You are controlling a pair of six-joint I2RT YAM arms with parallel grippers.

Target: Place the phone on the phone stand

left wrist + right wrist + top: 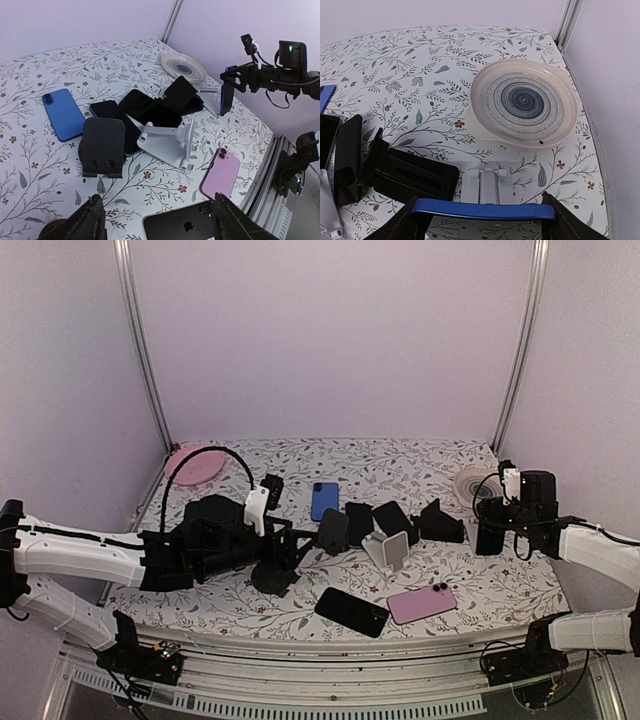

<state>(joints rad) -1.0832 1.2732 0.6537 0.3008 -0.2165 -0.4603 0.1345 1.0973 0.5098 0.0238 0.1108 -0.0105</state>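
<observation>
Just before the plate [524, 102]: blue phone [470, 210], clamped edge-up across the right gripper [482, 222], likely held so to lower onto the white stand [487, 186] beneath; left gripper [160, 220] spread, empty, farther from plate; left wrist view alone shows phone upright; overhead leaves it unclear.

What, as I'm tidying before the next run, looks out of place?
The middle is a jumble: the white phone stand stands askew against overlapping black phones and black stands. Nothing looks spilled or broken.
</observation>
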